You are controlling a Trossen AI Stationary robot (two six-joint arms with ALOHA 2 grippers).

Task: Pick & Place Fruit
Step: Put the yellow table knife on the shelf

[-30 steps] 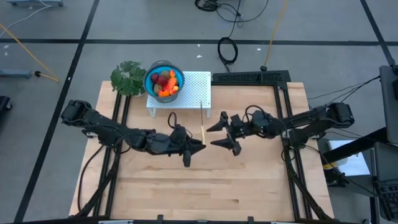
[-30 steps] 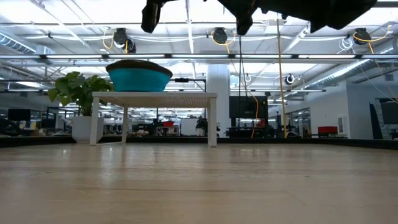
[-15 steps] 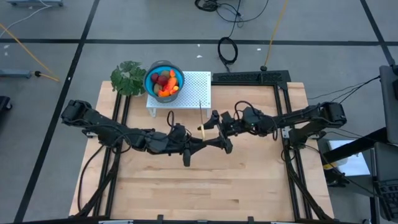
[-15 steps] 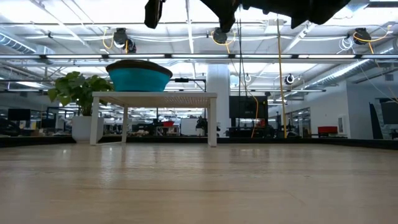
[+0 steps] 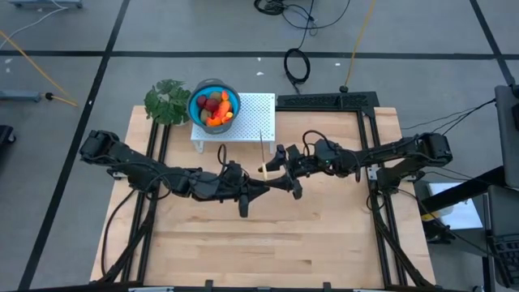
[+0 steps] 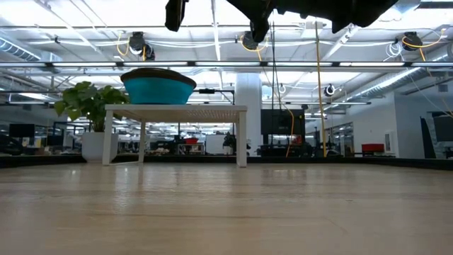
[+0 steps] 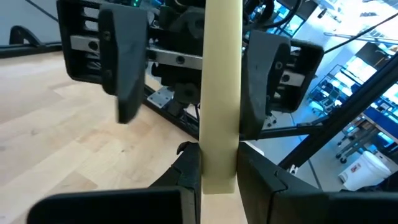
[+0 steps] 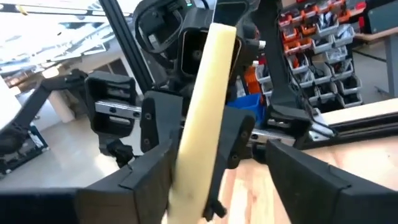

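Note:
The fruit (image 5: 215,107), red, orange and olive pieces, lies in a blue bowl (image 5: 195,104) on a small white perforated stand (image 5: 253,113) at the table's far side. In the low view the bowl's wall (image 6: 158,86) hides the fruit. My left gripper (image 5: 261,186) hovers over mid-table, shut on a pale yellow knife (image 5: 261,152). My right gripper (image 5: 281,172) is open just to its right. Its fingers (image 7: 124,62) stand on either side of the knife (image 7: 221,74). Whether they touch it, I cannot tell. My left gripper pinches the knife near its near end (image 7: 219,163) between its two fingers (image 7: 185,174). It comes level from the table's left, with the fingers lying across the knife. The knife is lifted clear of the table and reaches toward the far edge.
A green leafy plant (image 5: 166,101) stands left of the bowl at the far left corner. Black frame rails (image 5: 377,174) run along the table's sides. Bare wood (image 5: 268,243) lies toward the near edge.
My right gripper has moved toward the table's left, up to the knife held by the left gripper, and its open fingers now straddle it. Most of that move came early; it has barely shifted since.

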